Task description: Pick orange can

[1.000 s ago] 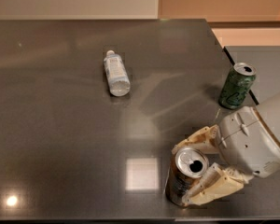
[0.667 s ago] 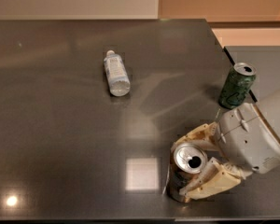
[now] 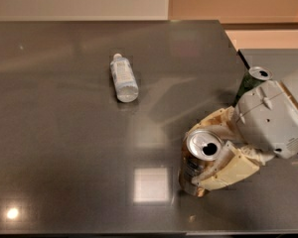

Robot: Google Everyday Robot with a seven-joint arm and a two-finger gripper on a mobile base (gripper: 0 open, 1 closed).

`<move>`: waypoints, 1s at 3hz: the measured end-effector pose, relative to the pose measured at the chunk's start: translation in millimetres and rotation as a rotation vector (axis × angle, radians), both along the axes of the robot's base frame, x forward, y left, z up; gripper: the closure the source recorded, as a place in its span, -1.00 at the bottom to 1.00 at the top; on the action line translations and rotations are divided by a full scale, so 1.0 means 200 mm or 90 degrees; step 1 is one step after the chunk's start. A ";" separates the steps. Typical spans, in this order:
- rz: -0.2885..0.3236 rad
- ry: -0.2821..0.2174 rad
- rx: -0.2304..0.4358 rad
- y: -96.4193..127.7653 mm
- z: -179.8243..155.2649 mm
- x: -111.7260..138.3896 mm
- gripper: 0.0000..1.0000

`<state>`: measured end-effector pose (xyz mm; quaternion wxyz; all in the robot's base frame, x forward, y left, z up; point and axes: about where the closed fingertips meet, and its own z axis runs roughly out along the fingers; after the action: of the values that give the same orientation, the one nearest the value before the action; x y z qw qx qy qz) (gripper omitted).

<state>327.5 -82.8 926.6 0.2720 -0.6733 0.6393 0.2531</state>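
Observation:
The orange can (image 3: 204,145), copper-orange with a silver top, stands upright near the table's front right. My gripper (image 3: 194,157) comes in from the right, with one cream finger behind the can and the other (image 3: 223,172) in front. Both press against its sides, so the gripper is shut on the can. The can's top sits higher in view than before and it appears raised off the surface. The fingers hide part of its lower body.
A green can (image 3: 252,81) stands just behind the gripper's grey wrist housing (image 3: 268,118), partly hidden by it. A clear plastic water bottle (image 3: 124,78) lies on its side mid-table. The dark table's right edge (image 3: 233,43) is close to the cans.
The orange can and the gripper holding it have moved up in the view, away from the front edge. The green can and the bottle have not moved.

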 end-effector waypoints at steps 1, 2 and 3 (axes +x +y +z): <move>-0.019 0.000 -0.010 0.00 0.11 0.06 1.00; -0.038 0.009 -0.014 0.00 0.21 0.12 1.00; -0.060 0.002 0.013 0.02 0.37 0.23 1.00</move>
<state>373.8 -79.1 1000.5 0.2898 -0.6391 0.6680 0.2476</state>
